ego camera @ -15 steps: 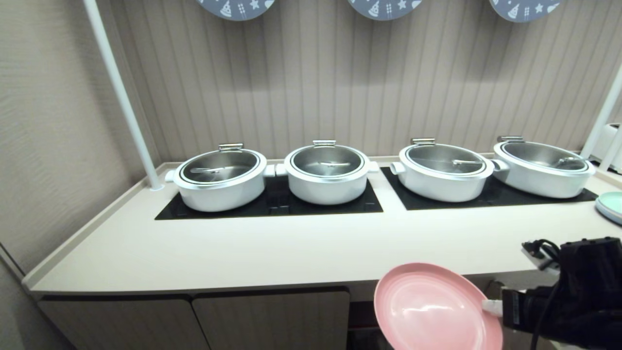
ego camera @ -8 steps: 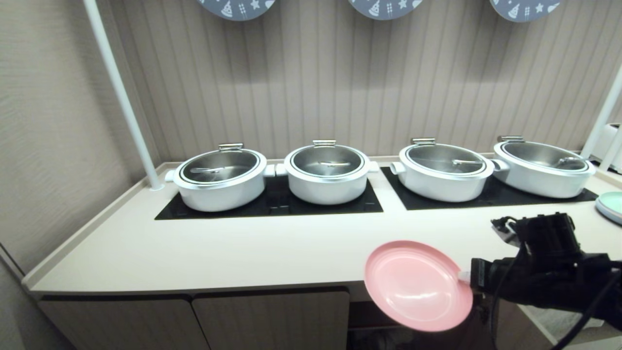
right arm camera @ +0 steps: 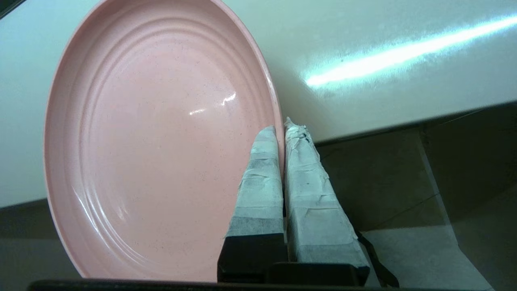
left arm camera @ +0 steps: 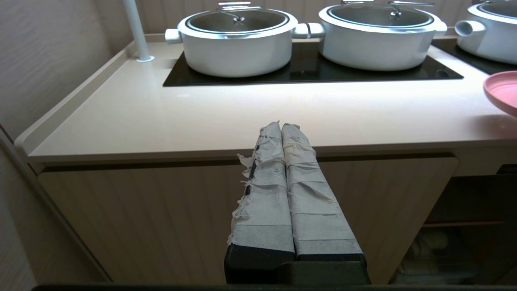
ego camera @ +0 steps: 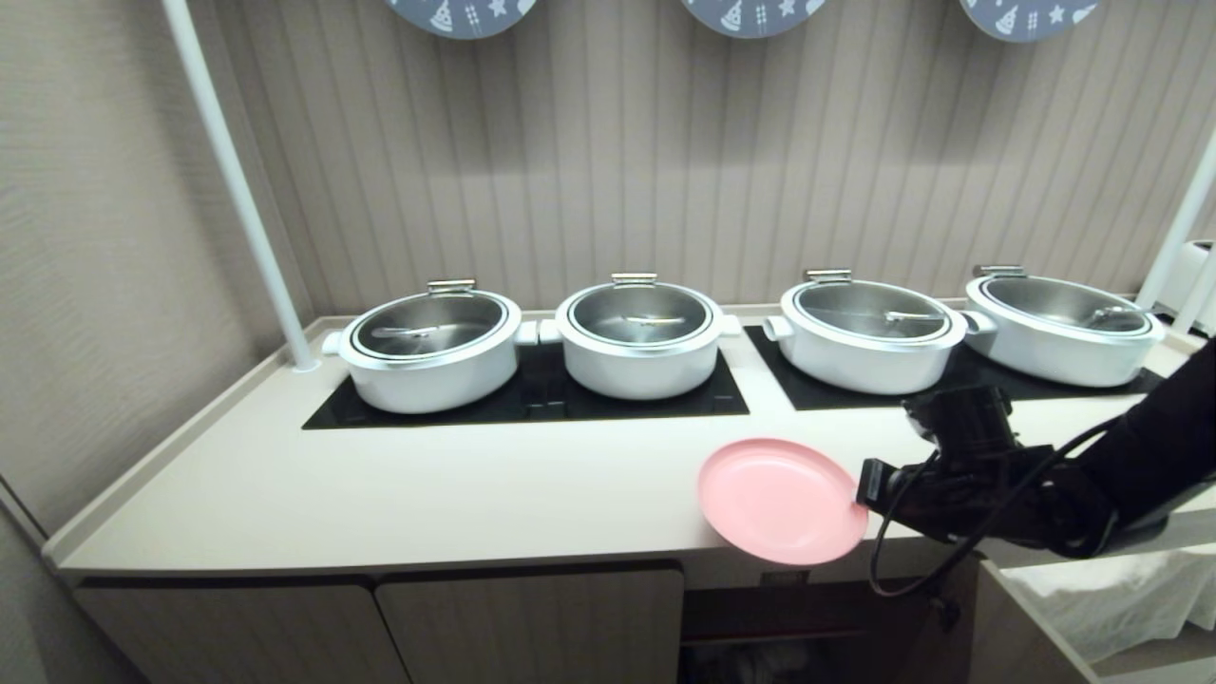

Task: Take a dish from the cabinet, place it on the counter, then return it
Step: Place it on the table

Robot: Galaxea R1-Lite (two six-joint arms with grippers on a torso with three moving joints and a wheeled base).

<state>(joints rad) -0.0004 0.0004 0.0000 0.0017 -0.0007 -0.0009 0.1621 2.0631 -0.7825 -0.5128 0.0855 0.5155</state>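
the right gripper [ego camera: 860, 494] has its taped fingers [right arm camera: 262, 169] pinched tight on the rim of the pink dish [ego camera: 779, 499], one finger over the lip and one under it. the dish hangs over the front edge of the counter [ego camera: 427, 494], its near part out past the edge and above the open cabinet [ego camera: 817, 627] below. whether it touches the worktop i can't tell.

to set it down well, i'd say carry it further in, toward the bare strip in front of the black hob panel [ego camera: 950, 385], so the whole base sits on the counter. level it first, lower gently, and let go only once it rests flat. the grip is on the rim alone, so a quick swing could make it pivot.

the left gripper [left arm camera: 281, 133] is parked in front of the cupboard doors [left arm camera: 161, 210], fingers pressed together, empty.
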